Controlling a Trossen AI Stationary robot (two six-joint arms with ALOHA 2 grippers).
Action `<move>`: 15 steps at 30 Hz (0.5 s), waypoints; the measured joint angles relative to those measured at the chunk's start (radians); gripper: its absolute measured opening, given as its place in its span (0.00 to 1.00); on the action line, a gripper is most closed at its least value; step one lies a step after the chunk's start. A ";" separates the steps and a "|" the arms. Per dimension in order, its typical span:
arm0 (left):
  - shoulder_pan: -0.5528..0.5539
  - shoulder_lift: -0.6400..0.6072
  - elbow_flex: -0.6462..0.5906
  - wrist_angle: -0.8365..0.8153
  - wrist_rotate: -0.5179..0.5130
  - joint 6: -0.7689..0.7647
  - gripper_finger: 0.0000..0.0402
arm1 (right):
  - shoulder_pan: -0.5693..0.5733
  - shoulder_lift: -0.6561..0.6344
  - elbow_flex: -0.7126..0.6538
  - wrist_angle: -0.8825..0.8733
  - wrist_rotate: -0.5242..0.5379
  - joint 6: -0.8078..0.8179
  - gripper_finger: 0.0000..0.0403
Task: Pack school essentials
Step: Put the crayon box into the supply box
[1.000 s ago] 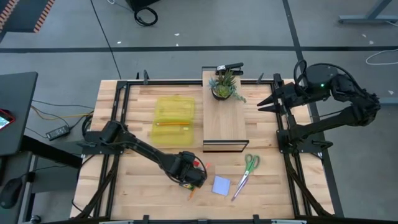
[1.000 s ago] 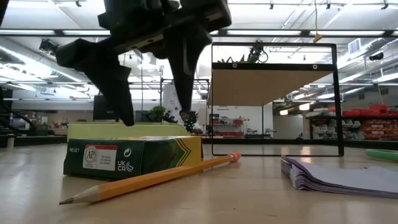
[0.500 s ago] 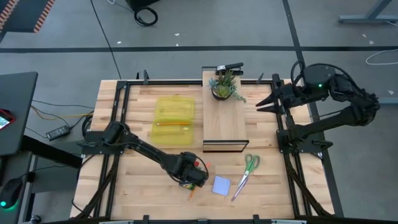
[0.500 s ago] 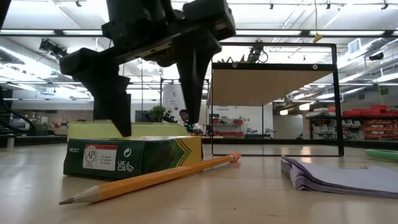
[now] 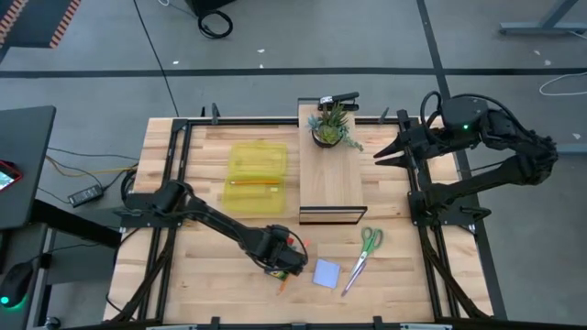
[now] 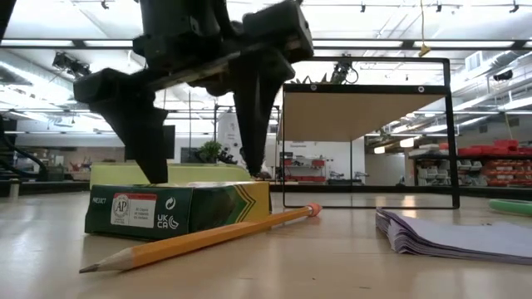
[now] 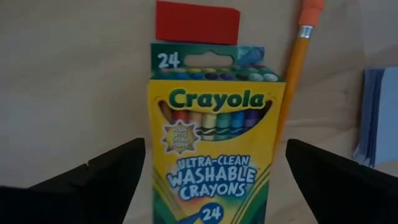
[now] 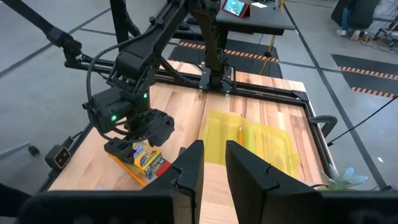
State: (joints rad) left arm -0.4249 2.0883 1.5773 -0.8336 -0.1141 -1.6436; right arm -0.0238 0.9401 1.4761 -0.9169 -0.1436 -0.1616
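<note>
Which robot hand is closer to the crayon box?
Left. The left gripper hangs open right over the crayon box. The right gripper waits far off, past the plant.

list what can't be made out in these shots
- Crayon box: in the high view the left gripper covers nearly all of it.
- Scissors: in the low view cut off by the picture's edge, only a green sliver shows.
- Pencil: in the left wrist view its eraser end runs past the edge; its tip is hidden behind the box.
- Right gripper: in the low view its fingers are out of the picture.
</note>
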 joint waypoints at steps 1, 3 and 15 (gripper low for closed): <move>0.001 0.003 -0.001 0.003 0.000 0.002 0.99 | 0.000 0.000 0.000 0.001 0.000 0.000 0.18; 0.001 0.015 0.001 0.025 0.002 0.005 0.99 | 0.000 0.000 0.000 0.003 0.000 0.000 0.18; 0.001 0.058 0.001 0.015 0.038 0.014 0.99 | 0.000 0.000 0.000 0.007 0.000 0.000 0.18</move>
State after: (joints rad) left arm -0.4244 2.1460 1.5784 -0.8185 -0.0762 -1.6298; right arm -0.0238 0.9401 1.4761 -0.9100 -0.1436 -0.1619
